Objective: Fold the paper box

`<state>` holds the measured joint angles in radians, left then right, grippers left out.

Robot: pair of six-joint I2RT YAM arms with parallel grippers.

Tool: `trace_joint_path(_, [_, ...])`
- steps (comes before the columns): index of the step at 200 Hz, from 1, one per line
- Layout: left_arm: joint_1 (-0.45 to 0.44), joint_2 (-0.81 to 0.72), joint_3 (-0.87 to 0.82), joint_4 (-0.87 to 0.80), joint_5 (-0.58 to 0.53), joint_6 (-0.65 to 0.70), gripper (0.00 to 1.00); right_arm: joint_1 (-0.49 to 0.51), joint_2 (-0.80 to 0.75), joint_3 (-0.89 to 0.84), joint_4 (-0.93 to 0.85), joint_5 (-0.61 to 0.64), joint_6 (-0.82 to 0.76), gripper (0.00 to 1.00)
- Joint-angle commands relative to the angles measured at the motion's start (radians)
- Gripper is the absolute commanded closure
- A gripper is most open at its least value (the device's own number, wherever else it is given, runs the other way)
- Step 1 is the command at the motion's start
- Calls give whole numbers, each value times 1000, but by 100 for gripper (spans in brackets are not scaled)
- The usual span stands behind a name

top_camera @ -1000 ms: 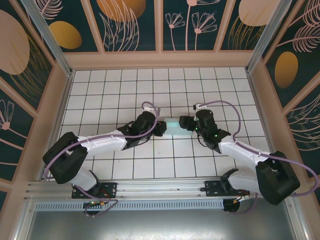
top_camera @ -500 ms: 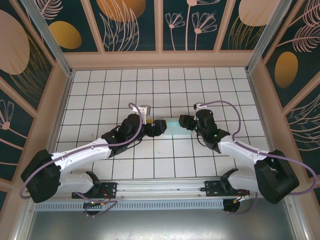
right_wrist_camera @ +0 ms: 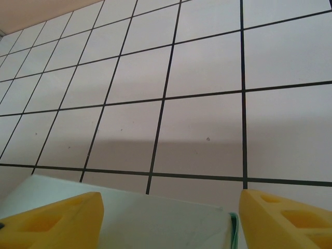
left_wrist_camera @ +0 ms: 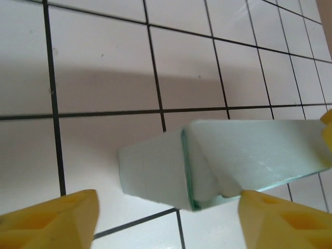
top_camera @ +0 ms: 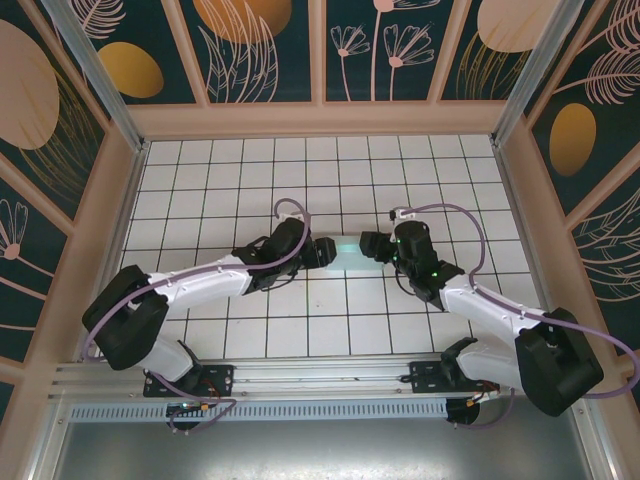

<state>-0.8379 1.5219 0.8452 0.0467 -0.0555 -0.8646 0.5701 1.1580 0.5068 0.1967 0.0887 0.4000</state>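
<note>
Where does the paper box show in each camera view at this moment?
Top external: box at the middle of the tiled table.
Left wrist: box from lower centre out to the right edge, lying across the tiles.
Right wrist: box along the bottom edge, left and centre.
Shared landmark: the table's black grid lines, running past the box in all three views.

left arm [top_camera: 205, 283] and right arm [top_camera: 478, 300]: white links, black joints [top_camera: 128, 325] and bases [top_camera: 195, 380], thin lilac cables [top_camera: 455, 208] looped alongside, blocky yellow jaws.
</note>
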Motion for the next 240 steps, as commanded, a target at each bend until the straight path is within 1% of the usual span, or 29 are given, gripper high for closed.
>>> trace_joint_path(1, [4, 25, -17, -58, 14, -34, 42, -4, -13, -21, -11, 3, 13, 31])
trace_joint_path(17, [4, 39, -43, -44, 30, -46, 49, -7, -7, -29, -10, 9, 15, 31])
trace_joint_path(41, [5, 54, -68, -31, 34, -57, 60, -17, 2, -46, 0, -1, 31, 40])
trace_joint_path(48, [4, 59, -70, -29, 36, -55, 62, -17, 3, -47, 0, -12, 39, 45])
trace_joint_path(57, [5, 65, -69, -26, 44, -51, 63, -17, 1, -42, -3, -33, 47, 46])
trace_joint_path(77, [4, 78, -69, -22, 51, -45, 63, -18, -26, -25, -2, -61, 44, 44])
trace_joint_path(89, [5, 85, -69, -22, 51, -45, 64, -18, -49, -11, -6, -69, 45, 37])
trace_joint_path(91, [4, 86, -68, -21, 51, -45, 64, -40, -53, -8, -5, -69, 45, 36])
trace_joint_path(96, [4, 87, -68, -21, 52, -45, 64, -50, -62, -1, -6, -69, 48, 33])
trace_joint_path(100, [5, 87, -68, -20, 52, -45, 64, -55, -67, 3, -5, -99, 51, 31])
trace_joint_path(111, [4, 86, -68, -14, 55, -45, 65, -63, -79, 10, 3, -120, 60, 27])
trace_joint_path(122, [4, 86, -66, -13, 55, -44, 65, -70, -77, 3, 10, -122, 66, 27])
trace_joint_path(132, [3, 85, -67, -12, 56, -44, 65, -85, -64, -10, 7, -130, 76, 28])
trace_joint_path(150, [4, 72, -70, 5, 58, -34, 65, -109, -33, -46, 13, -149, 96, 37])
trace_joint_path(157, [4, 59, -73, 23, 66, -27, 63, -116, -22, -59, 18, -157, 103, 42])
trace_joint_path(165, [6, 42, -74, 43, 76, -17, 58, -123, -14, -72, 28, -162, 109, 48])
trace_joint_path(183, [19, 5, -62, 78, 102, -8, 39, -133, 1, -93, 45, -169, 120, 65])
trace_joint_path(204, [57, -29, -48, 96, 112, -14, 23, -134, 15, -102, 53, -165, 117, 74])
trace_joint_path(222, [92, -38, -37, 103, 113, -5, 16, -134, 24, -103, 57, -163, 114, 81])
trace_joint_path(240, [114, -16, -15, 101, 121, 13, 15, -135, 28, -108, 66, -168, 114, 87])
